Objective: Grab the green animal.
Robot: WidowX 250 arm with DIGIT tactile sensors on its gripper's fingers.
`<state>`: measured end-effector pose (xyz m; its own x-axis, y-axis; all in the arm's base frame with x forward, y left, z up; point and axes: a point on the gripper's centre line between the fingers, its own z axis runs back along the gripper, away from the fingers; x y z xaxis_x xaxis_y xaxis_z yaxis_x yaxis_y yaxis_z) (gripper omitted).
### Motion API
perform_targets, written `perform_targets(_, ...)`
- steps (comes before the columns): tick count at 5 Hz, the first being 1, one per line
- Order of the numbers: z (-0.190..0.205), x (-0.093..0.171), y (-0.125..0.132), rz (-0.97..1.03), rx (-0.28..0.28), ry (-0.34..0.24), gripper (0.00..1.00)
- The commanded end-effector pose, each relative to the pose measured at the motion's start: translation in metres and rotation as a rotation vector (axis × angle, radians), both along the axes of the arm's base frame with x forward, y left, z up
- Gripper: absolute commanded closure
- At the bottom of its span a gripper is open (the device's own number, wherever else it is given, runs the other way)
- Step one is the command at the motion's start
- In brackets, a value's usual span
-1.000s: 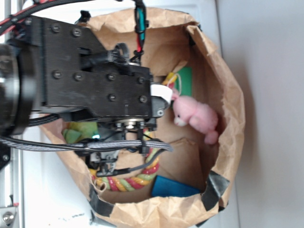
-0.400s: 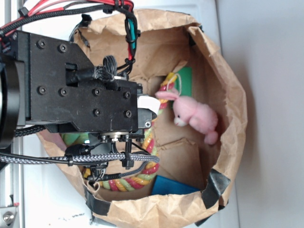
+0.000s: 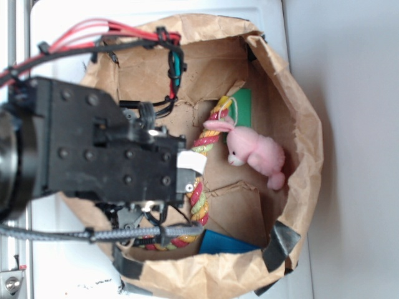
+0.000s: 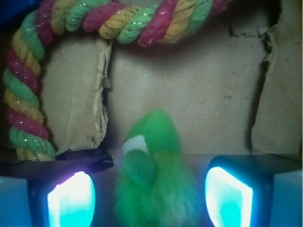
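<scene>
Inside the brown paper bag (image 3: pixel 299 124), seen from the exterior view. Arm body now lower and further left than a moment ago, with more of the bag's cardboard floor and the upper back wall uncovered. Red cables now arched across the top left instead of bunched near the rim. Pink bunny (image 3: pixel 252 149) unchanged in place, lying by the right wall, one ear touching the rope ring (image 3: pixel 201 190). Flat green block (image 3: pixel 243 106) just behind the bunny, blue block (image 3: pixel 227 243) at the bottom edge, both as before.

In the wrist view, green animal (image 4: pixel 154 182) directly between the two fingers (image 4: pixel 71 198), near the bottom of the frame, its rounded top pointing up toward the rope ring (image 4: pixel 28 94). Fingers apart, one on each side of the toy, a gap visible on both sides, no contact yet to be seen. Gripper (image 4: pixel 150 198) low over the cardboard floor. Green animal hidden under the arm in the exterior view.
</scene>
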<state>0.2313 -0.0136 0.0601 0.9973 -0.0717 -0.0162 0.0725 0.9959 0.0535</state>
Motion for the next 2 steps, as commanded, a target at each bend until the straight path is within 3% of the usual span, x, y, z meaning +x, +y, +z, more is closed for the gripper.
perform_targets(1,-0.0179,0.0033,-0.0186,-0.036,0.051,-0.002,0.00)
perform_targets(2,-0.0195,0.0041,-0.0186,-0.012,0.064,0.006,0.00)
